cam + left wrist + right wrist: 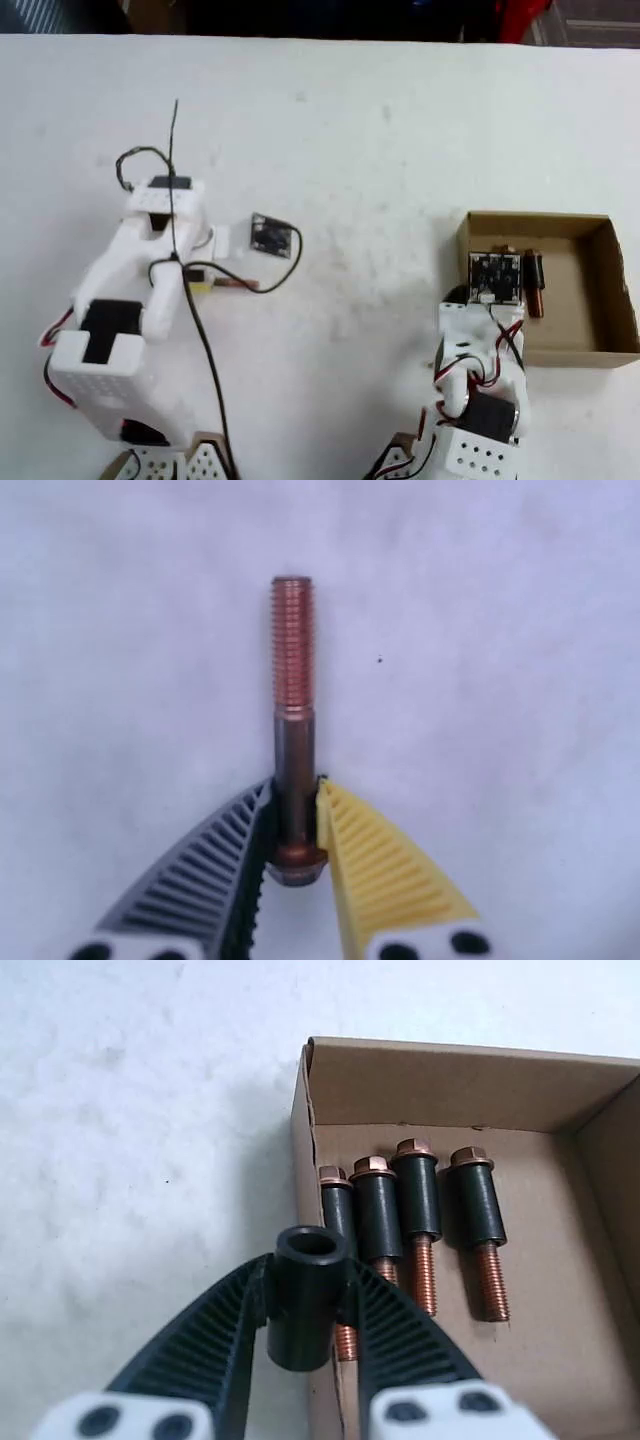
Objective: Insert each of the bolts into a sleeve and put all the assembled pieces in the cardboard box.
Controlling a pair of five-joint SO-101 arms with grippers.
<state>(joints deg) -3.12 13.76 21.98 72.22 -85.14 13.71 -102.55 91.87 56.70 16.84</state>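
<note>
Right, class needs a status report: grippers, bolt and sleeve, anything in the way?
Left gripper shut on bolt, near its head. Right gripper shut on sleeve, at cardboard box edge. Four assembled pieces in box. Nothing seen blocking.

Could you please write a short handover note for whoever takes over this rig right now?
Left end effector: shut on a copper-coloured threaded metal bolt, gripped near its head, over the white table.
Right end effector: shut on a black cylindrical sleeve, held at the side wall of the open brown cardboard box.
Done: four bolt-in-sleeve assemblies lie in the box.
To do: insert the held bolt into the held sleeve, then put that piece in the box.
</note>
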